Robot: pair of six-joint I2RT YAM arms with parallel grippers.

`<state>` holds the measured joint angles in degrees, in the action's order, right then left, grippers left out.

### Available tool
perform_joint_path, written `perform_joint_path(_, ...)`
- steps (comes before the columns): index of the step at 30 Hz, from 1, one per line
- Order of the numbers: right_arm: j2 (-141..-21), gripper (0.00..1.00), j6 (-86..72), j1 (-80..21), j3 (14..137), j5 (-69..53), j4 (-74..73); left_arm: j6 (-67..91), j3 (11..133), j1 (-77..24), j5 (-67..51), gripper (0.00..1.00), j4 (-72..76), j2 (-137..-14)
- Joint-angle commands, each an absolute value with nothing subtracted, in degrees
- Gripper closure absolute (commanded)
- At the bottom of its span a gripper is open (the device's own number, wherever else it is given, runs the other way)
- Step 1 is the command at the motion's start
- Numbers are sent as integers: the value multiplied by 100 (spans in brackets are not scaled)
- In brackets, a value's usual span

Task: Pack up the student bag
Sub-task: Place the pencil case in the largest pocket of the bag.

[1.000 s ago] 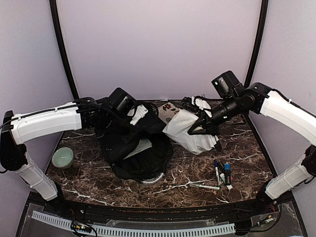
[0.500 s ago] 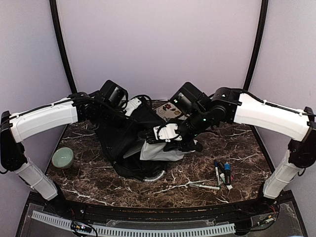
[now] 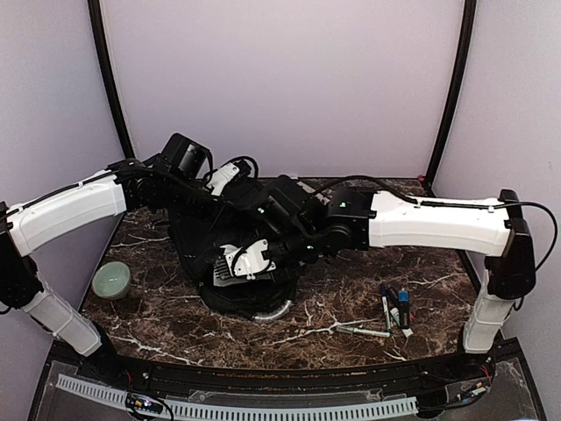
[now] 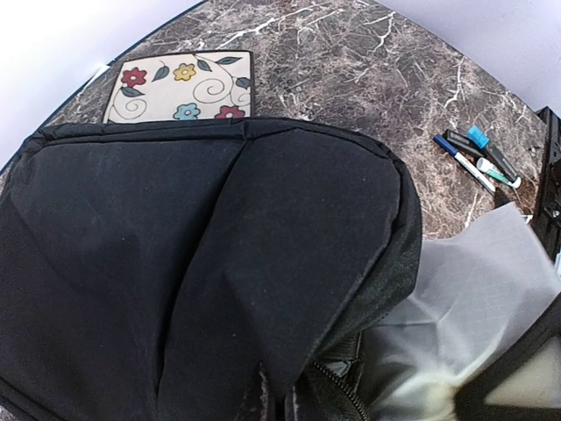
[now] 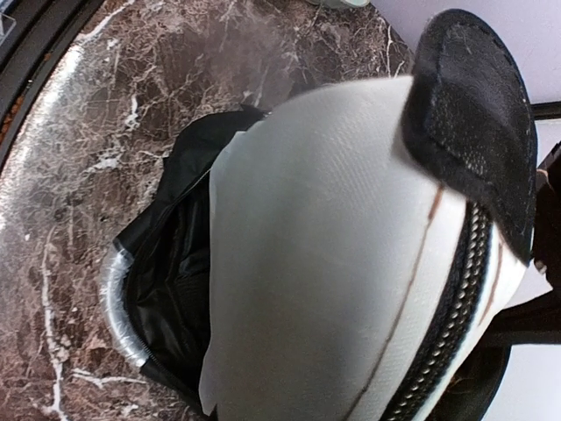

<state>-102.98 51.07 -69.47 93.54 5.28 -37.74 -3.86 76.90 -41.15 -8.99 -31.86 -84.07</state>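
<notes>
Backpack: a large black soft fabric backpack (image 3: 206, 241) sits mid-table, its top standing raised.
Handle: a grey-white curved handle (image 3: 273, 312) lies at the backpack's near edge.
Left gripper (image 3: 230, 180): clamped at the backpack's rear top edge, where the fabric is drawn up to it.
Right gripper (image 3: 230, 266): reaches in from the right, low over the backpack's front, closed on a pale grey-white soft pouch (image 3: 222, 275), of which much shows.
Bowl: a pale green round bowl (image 3: 111, 281) stands well left of the backpack.
Pens: a loose cluster of blue-capped marker pens (image 3: 393, 309) lies right of the backpack.
Table: dark brown marble tabletop with white veins (image 3: 386, 254).
</notes>
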Motion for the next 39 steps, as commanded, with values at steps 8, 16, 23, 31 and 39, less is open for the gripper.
perform_joint_path(8,-10819,97,6318,-7028,9150,1881,-1293,-613,8616,-3969,-1843,100,-3151,-8026)
perform_joint_path(16,-11023,98,6841,-7031,8516,2555,469,-624,8676,-3947,-2079,100,-3294,-7974)
perform_joint_path(23,-11221,99,7570,-7025,7926,2966,2563,-580,8675,-3952,-2305,100,-3299,-7954)
perform_joint_path(31,-12128,100,7908,-6814,7836,2722,3874,-515,8685,-3949,-2529,100,-3308,-7930)
perform_joint_path(39,-12866,61,8150,-6574,8119,2664,4518,-449,8643,-3950,-2639,100,-3327,-7885)
